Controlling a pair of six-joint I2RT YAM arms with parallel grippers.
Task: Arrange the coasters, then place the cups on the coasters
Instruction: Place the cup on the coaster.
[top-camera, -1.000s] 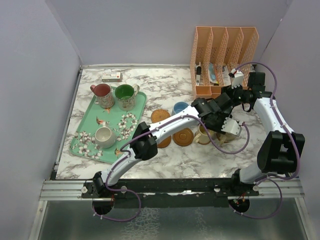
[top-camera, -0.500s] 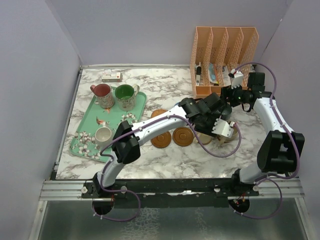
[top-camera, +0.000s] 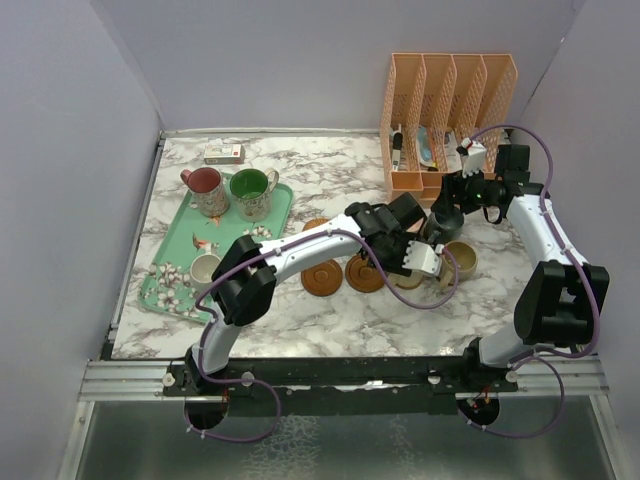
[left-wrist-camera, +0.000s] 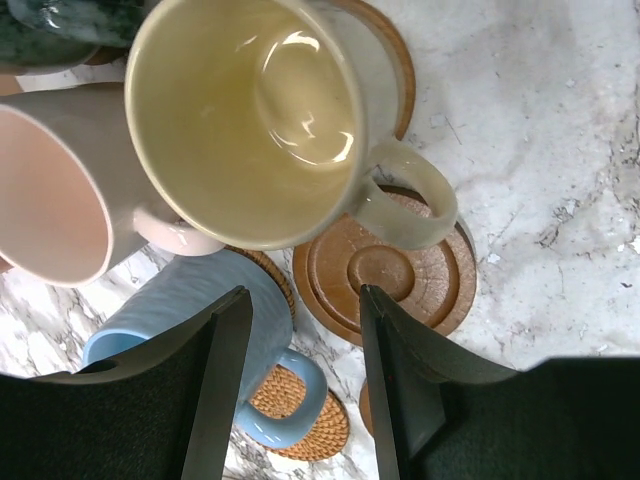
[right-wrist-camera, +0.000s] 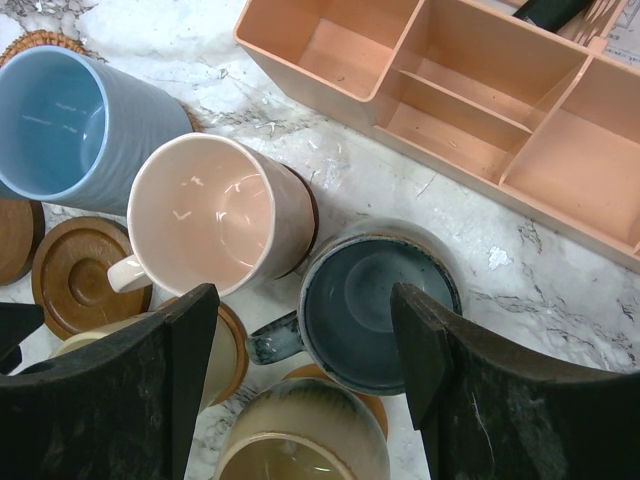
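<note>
pulling the left gripper (left-wrist-camera: 303, 300) straight up looks safest: fingers spread, empty, yellow mug (left-wrist-camera: 250, 110) standing on its coaster (left-wrist-camera: 397, 60) just past the tips, pink mug (left-wrist-camera: 50, 190) crowding it. right gripper (right-wrist-camera: 305, 300) spread over the dark mug (right-wrist-camera: 375, 300), not pinching. bare coaster (left-wrist-camera: 385, 275) should take the next cup.

left arm (top-camera: 300, 256): stretched across (jaws apart) | right arm (top-camera: 548, 235): jaws wide

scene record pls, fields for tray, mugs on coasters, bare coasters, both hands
tray: red mug, green mug, cream mug
on coasters: blue mug, yellow mug
bare coaster: beside blue mug
left hand: open, holding nothing
right hand: open, above dark mug
</note>
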